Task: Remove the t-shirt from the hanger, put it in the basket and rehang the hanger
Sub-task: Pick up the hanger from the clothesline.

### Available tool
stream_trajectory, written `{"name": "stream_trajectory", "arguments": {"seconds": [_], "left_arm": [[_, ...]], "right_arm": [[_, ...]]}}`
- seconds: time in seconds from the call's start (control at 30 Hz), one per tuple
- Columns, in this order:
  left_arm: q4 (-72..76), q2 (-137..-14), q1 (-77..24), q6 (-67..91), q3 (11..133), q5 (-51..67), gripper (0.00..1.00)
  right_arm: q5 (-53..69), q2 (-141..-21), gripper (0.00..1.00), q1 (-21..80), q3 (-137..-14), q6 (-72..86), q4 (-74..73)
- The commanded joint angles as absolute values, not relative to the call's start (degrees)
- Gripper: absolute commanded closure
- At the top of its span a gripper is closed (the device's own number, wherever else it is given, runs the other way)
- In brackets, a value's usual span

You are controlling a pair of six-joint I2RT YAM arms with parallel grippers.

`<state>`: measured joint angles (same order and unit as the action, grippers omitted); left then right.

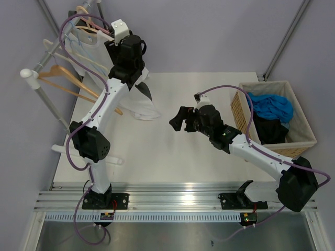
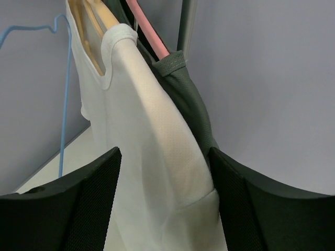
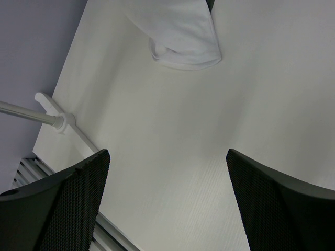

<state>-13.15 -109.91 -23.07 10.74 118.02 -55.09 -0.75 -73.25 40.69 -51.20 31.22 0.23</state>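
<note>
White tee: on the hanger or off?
On. Left wrist view shows the white tee hanging by its neckline on the wooden hanger; the open left claw straddles its shoulder.

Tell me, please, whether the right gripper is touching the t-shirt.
Apart. The right wrist view shows the right gripper open above the table, with bare tabletop between it and the t-shirt.

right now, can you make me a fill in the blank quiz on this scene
The left claw is open around the ____ t-shirt.
The dark shirt hangs on the ____ hanger.
The basket holds black and ____ clothes.
Missing: white, pink, blue.
</note>
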Motion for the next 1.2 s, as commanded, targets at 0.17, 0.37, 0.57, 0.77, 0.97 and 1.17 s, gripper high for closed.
{"name": "stream_trajectory", "arguments": {"seconds": [0.17, 0.37, 0.57, 0.77, 0.97, 1.17], "left_arm": [[-9.32, -106.70, -22.15, 11.08, 116.72, -57.04, 0.42], [-7.12, -106.52, -21.53, 8.17, 117.24, -58.45, 0.31], [-6.77, -104.94, -20.48, 6.77, 118.65, -54.41, 0.26], [-8.08, -104.85, -20.21, 3.69, 121.46, -54.84, 0.29], [-8.44, -105.12, -19.69, 3.60, 121.20, -55.11, 0.34], [-9.05, -105.99, -19.07, 4.22, 121.20, -54.40, 0.33]], "right_arm": [[-0.35, -74.09, 0.01, 41.84, -54.49, 29.80, 0.35], [-1.14, -74.88, 0.01, 42.01, -54.93, 29.27, 0.44], [-1.32, -76.64, 0.01, 42.45, -56.16, 28.74, -2.28], [-2.11, -77.08, 0.01, 43.07, -56.86, 27.95, -3.07], [-2.37, -78.05, 0.01, 43.33, -57.57, 27.42, -3.69], [-2.46, -79.10, 0.01, 43.59, -58.62, 27.07, -4.66]]}}
